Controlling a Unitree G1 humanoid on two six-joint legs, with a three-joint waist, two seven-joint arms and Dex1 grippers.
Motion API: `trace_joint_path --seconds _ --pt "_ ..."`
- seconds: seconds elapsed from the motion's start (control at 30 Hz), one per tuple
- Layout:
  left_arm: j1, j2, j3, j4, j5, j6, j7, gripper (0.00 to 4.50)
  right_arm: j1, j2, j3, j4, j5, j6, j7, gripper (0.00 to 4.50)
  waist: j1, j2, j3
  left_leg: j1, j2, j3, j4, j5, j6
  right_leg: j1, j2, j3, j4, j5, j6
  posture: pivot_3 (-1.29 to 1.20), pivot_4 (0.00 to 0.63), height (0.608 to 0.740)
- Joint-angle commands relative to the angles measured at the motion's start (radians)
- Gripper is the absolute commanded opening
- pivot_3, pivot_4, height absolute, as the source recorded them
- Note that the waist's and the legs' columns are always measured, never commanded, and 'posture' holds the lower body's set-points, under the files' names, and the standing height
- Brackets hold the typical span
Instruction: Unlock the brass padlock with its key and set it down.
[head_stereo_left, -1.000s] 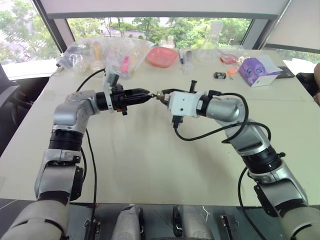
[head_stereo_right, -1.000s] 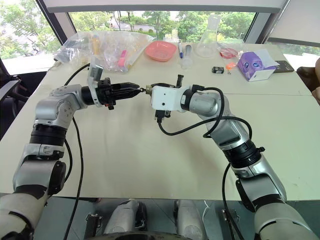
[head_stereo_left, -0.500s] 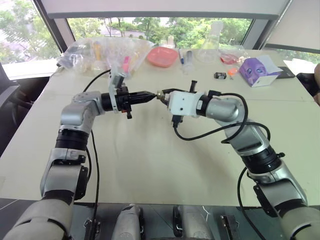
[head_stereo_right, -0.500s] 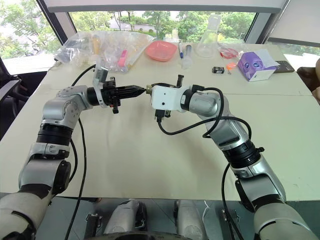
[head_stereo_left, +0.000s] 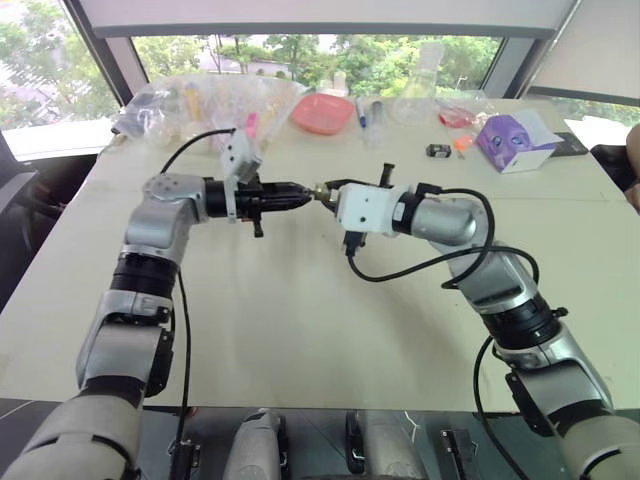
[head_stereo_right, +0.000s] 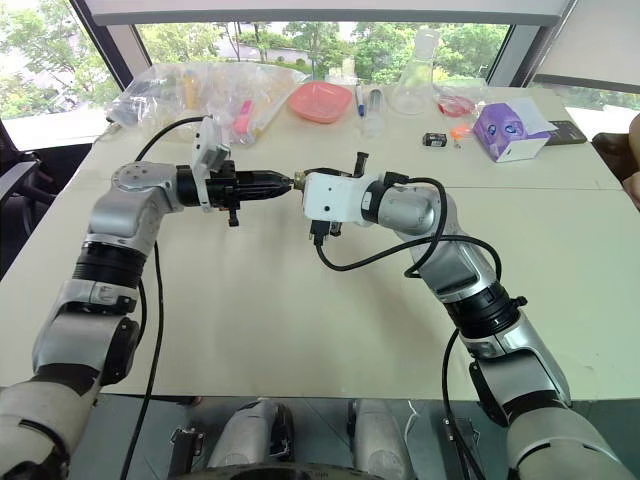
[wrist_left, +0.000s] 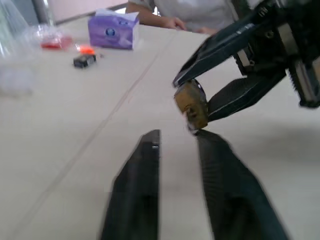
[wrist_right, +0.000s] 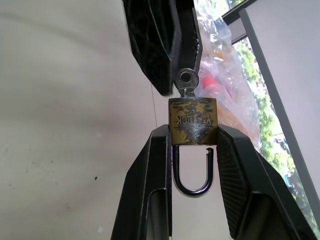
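The brass padlock (wrist_right: 192, 120) hangs above the table's middle, clamped by its sides in my right gripper (wrist_right: 192, 131). Its dark shackle (wrist_right: 192, 172) points back toward the wrist, and one leg stands free of the body. Its key (wrist_right: 186, 80) sticks out of the padlock's far end. My left gripper (wrist_left: 177, 137) faces it from the other side, fingers (wrist_left: 137, 190) parted with nothing between them. One fingertip sits right at the key. From the head camera the padlock (head_stereo_left: 318, 188) is a small speck between both grippers' tips.
Along the table's (head_stereo_left: 300, 330) far edge lie clear plastic bags (head_stereo_left: 200, 100), a pink dish (head_stereo_left: 323, 112), a glass flask (head_stereo_left: 430, 92), a small black object (head_stereo_left: 438, 151) and a purple tissue box (head_stereo_left: 515, 140). A person (wrist_left: 190, 10) sits beyond the table.
My left arm's elbow has swung in and its wrist has rolled, while its fingertips stayed at the padlock. The right arm has held still with the padlock.
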Motion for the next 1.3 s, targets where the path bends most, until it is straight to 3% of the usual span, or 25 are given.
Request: trace_joint_path --seconds 0.03,0.07,0.47,0.57,0.73,0.97,1.2,1.23,1.3 --pt "-0.058 0.007 0.050 0.003 -0.057 0.107 0.010 2.96 -0.016 0.007 -0.020 -0.045 0.002 -0.020 -0.008 0.64 0.001 0.000 0.000 0.000 0.000 0.000 0.000 0.000 0.000 0.000 0.000 0.000 0.000 0.000 0.000 0.00 0.150 0.733" --pt "-0.065 0.002 0.060 0.004 -0.076 0.133 0.003 3.34 -0.017 0.007 -0.020 -0.045 0.000 -0.022 -0.011 0.64 0.003 0.000 0.000 0.000 0.000 0.000 0.000 0.000 0.000 0.000 0.000 0.000 0.000 0.000 0.000 0.00 0.150 0.733" --pt "-0.087 -0.080 0.041 0.060 -0.059 0.131 0.011 3.34 -0.027 0.017 -0.026 -0.049 -0.019 -0.037 -0.032 0.64 0.002 0.000 0.000 0.000 0.000 0.000 0.000 0.000 0.000 0.000 0.000 0.000 0.000 0.000 0.000 0.00 0.150 0.733" --pt "-0.100 -0.097 0.050 0.085 -0.059 0.125 0.016 2.45 -0.026 0.019 -0.026 -0.055 -0.022 -0.034 -0.033 0.64 0.002 0.000 0.000 0.000 0.000 0.000 0.000 0.000 0.000 0.000 0.000 0.000 0.000 0.000 0.000 0.00 0.150 0.733" --pt "-0.110 -0.107 0.054 0.102 -0.060 0.116 0.014 0.02 -0.024 0.021 -0.025 -0.062 -0.028 -0.031 -0.034 0.64 0.003 0.000 0.000 0.000 0.000 0.000 0.000 0.000 0.000 0.000 0.000 0.000 0.000 0.000 0.000 0.00 0.150 0.733" --pt "-0.098 -0.110 0.058 0.084 -0.061 0.115 0.022 0.02 -0.017 0.018 -0.025 -0.066 -0.027 -0.030 -0.031 0.64 0.002 0.000 0.000 0.000 0.000 0.000 0.000 0.000 0.000 0.000 0.000 0.000 0.000 0.000 0.000 0.00 0.150 0.733" --pt "-0.059 -0.093 0.088 0.027 -0.085 0.133 0.043 0.00 0.067 0.019 -0.111 -0.147 0.026 0.112 -0.043 4.15 0.005 0.000 0.000 0.000 0.000 0.000 0.000 0.000 0.000 0.000 -0.001 0.000 0.000 0.000 0.000 0.00 0.150 0.733" --pt "-0.053 -0.093 0.090 0.017 -0.088 0.138 0.046 0.00 0.086 0.041 -0.144 -0.185 0.058 0.167 -0.053 4.47 0.005 0.000 0.000 0.000 0.000 0.000 0.000 0.000 0.000 0.001 -0.001 0.000 0.000 0.000 0.000 0.00 0.150 0.733" --pt "-0.046 -0.092 0.094 0.002 -0.096 0.152 0.049 0.00 0.109 0.098 -0.207 -0.256 0.123 0.274 -0.084 4.47 0.005 0.000 0.000 0.000 0.000 0.000 0.000 0.000 0.000 0.000 -0.001 0.000 0.000 0.000 0.000 0.00 0.150 0.733"
